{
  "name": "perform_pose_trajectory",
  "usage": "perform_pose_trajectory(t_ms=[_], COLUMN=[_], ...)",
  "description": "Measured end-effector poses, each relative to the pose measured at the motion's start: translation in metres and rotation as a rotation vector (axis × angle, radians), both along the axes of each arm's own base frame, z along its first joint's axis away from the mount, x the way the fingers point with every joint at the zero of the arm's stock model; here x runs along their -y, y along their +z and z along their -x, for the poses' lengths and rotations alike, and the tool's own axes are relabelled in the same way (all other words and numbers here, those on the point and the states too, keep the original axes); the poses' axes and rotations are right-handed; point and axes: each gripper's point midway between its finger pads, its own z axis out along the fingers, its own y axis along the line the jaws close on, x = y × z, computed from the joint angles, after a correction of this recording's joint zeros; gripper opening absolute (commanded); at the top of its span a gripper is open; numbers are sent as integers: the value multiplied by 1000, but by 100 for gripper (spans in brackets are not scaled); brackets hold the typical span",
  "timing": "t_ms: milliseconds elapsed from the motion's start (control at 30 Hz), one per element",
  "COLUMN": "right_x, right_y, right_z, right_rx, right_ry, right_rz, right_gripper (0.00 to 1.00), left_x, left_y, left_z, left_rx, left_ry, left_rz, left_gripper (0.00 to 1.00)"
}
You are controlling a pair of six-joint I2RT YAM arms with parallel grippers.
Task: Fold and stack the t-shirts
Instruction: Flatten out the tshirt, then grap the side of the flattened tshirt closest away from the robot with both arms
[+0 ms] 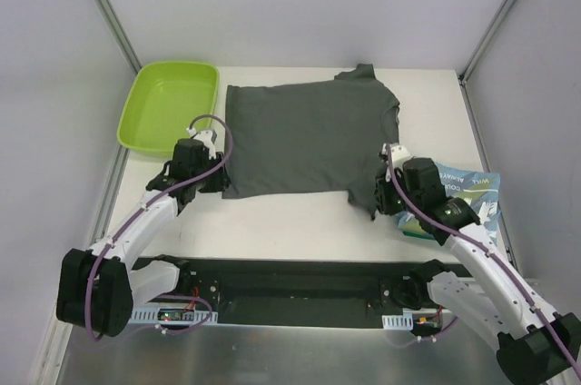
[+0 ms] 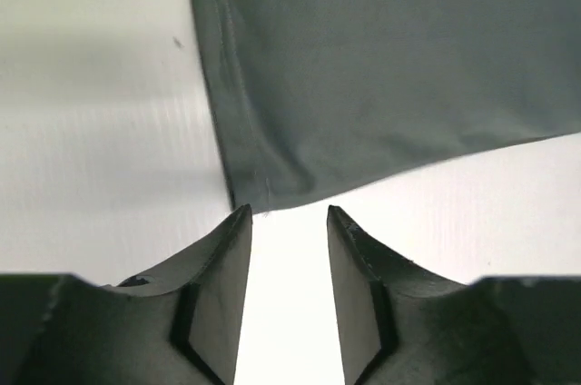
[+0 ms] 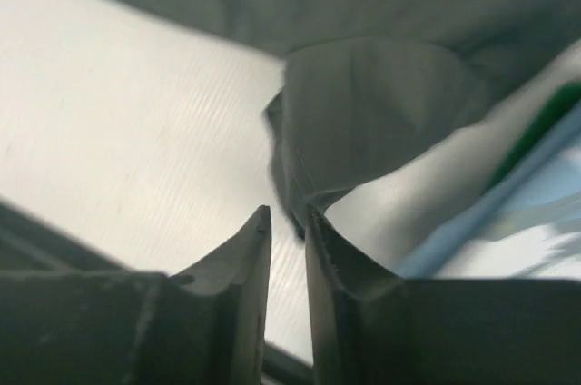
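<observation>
The dark grey t-shirt (image 1: 309, 135) lies spread flat on the white table, collar toward the right. My left gripper (image 1: 221, 183) sits at its near left corner. In the left wrist view the gripper (image 2: 286, 212) is open, with bare table between the fingers and the shirt's corner (image 2: 381, 67) just beyond the tips. My right gripper (image 1: 379, 196) is at the near right sleeve. Its jaws (image 3: 288, 212) stand a narrow gap apart with nothing between them, and the grey cloth (image 3: 372, 113) touches the right fingertip. The light blue t-shirt (image 1: 467, 190) with white lettering lies partly under the right arm.
A lime-green tray (image 1: 136, 117) stands at the far left, next to the shirt's left edge. Grey walls and metal posts enclose the table on three sides. A black base rail (image 1: 290, 290) runs along the near edge.
</observation>
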Motion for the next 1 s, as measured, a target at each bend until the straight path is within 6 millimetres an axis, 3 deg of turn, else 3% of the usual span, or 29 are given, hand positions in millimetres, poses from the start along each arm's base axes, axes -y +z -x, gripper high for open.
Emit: perform_pose_trajectory(t_ms=[33, 67, 133, 233, 400, 533, 767, 1000], right_x=[-5, -9, -20, -30, -35, -36, -31, -31], right_y=[-20, -32, -37, -27, -17, -15, -22, -67], right_z=[14, 25, 41, 47, 51, 47, 19, 10], right_rx=[-74, -127, -192, -193, -181, -172, -154, -274], right_ry=[17, 32, 65, 84, 99, 85, -53, -123], right_rz=[-28, -57, -123, -193, -244, -255, -246, -188], right_gripper=[29, 35, 66, 99, 96, 96, 96, 96], left_x=[-1, 0, 2, 8, 14, 22, 38, 40], left_y=[-10, -14, -12, 10, 39, 38, -8, -62], left_z=[9, 14, 20, 20, 20, 22, 25, 28], left_rx=[-28, -41, -36, 29, 116, 78, -134, -319], left_ry=[12, 18, 25, 36, 35, 31, 47, 128], left_rz=[11, 26, 60, 124, 195, 248, 270, 218], left_gripper=[48, 62, 99, 99, 99, 99, 99, 99])
